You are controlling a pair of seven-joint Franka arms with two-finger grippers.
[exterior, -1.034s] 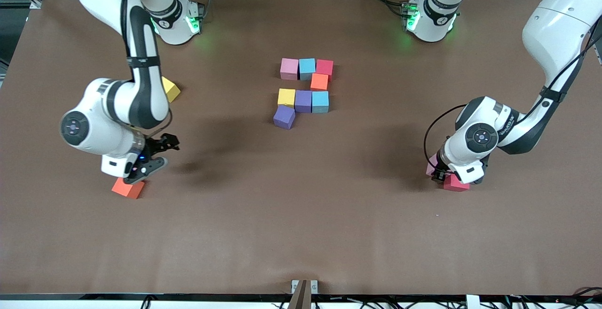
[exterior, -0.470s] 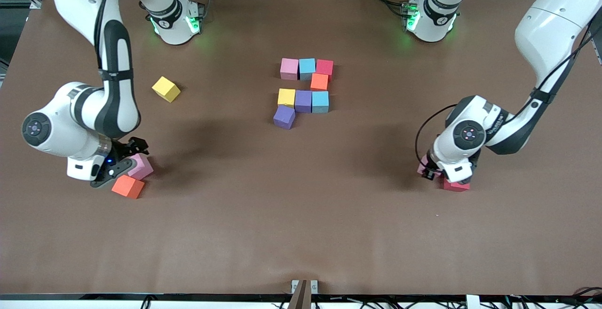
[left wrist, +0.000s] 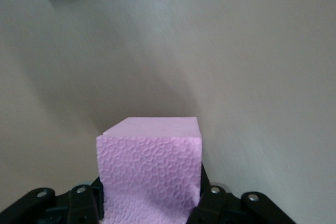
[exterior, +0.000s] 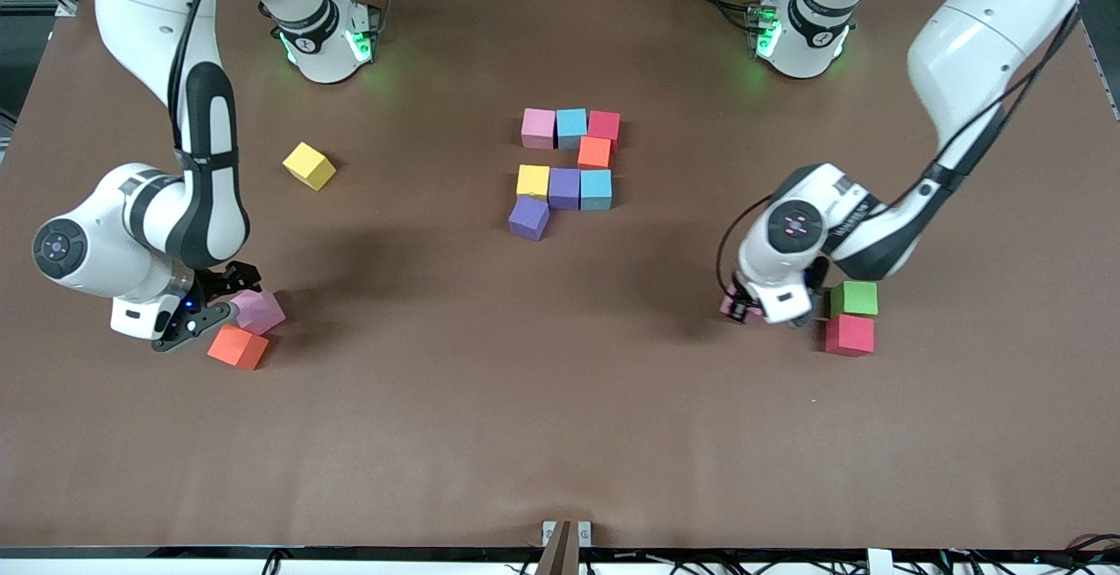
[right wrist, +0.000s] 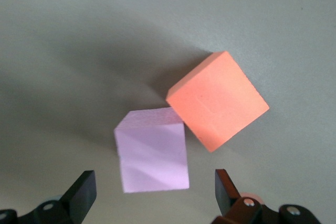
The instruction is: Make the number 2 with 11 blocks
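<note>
Left tool (exterior: 744,308) grips a pink block (left wrist: 149,169) above the table; right tool (right wrist: 152,192) hangs wide open over another pink block (right wrist: 152,157).

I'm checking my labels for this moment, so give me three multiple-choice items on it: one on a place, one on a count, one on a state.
1. Where is the green cube?
A) beside the red block, farther from the front camera
B) on top of it
C) on the floor

2. How many blocks form the middle group?
A) six
B) eight
C) eleven

3. The left gripper is:
A) open and empty
B) shut on the green cube
C) shut on a pink block

Answers:
1 A, the two sit side by side, green higher in the front view.
2 B, rows of three, one, three and one.
3 C, the left wrist view shows pink foam between its fingers.
</note>
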